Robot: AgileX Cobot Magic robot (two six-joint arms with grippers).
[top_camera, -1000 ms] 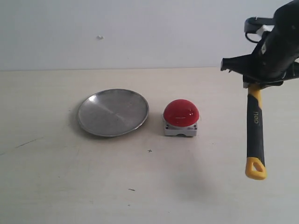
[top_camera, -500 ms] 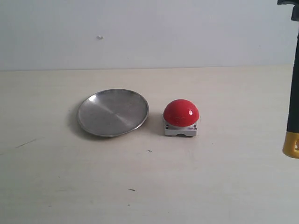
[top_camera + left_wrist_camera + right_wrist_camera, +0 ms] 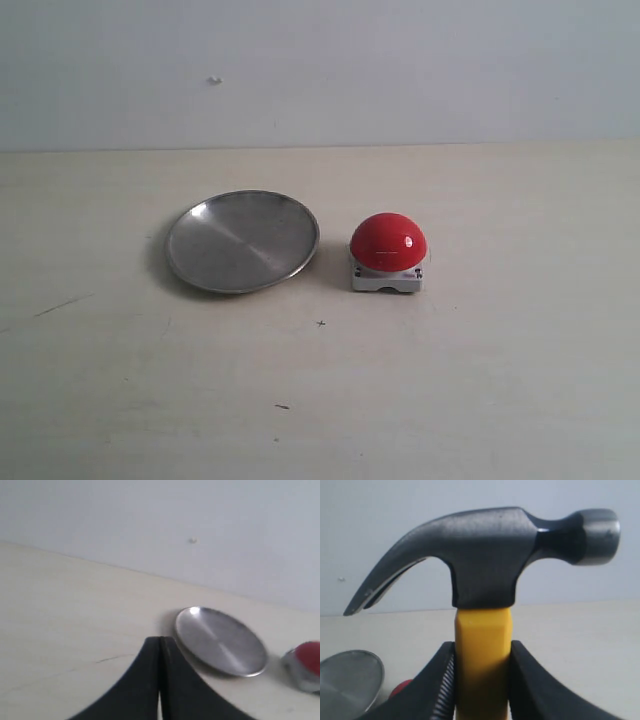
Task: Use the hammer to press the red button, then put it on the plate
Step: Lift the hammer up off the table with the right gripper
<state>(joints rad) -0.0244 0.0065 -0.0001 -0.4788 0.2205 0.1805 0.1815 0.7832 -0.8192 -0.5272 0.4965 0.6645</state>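
Observation:
The red button [image 3: 388, 243] on its grey base stands mid-table, just right of the silver plate [image 3: 242, 240]. Neither arm nor the hammer shows in the exterior view. In the right wrist view my right gripper [image 3: 482, 652] is shut on the hammer [image 3: 482, 645] at the yellow neck just under its dark head, which points up; the plate [image 3: 347, 682] and a sliver of the red button [image 3: 400, 686] lie below. In the left wrist view my left gripper [image 3: 160, 642] is shut and empty, hovering short of the plate [image 3: 220, 640], with the button [image 3: 307, 662] at the edge.
A pale wall [image 3: 320, 70] rises behind the light table [image 3: 320, 400]. A few small dark marks [image 3: 282, 406] dot the tabletop near the front.
The right arm with the hammer has moved rightward and up, leaving the exterior view entirely. Plate and button have not moved.

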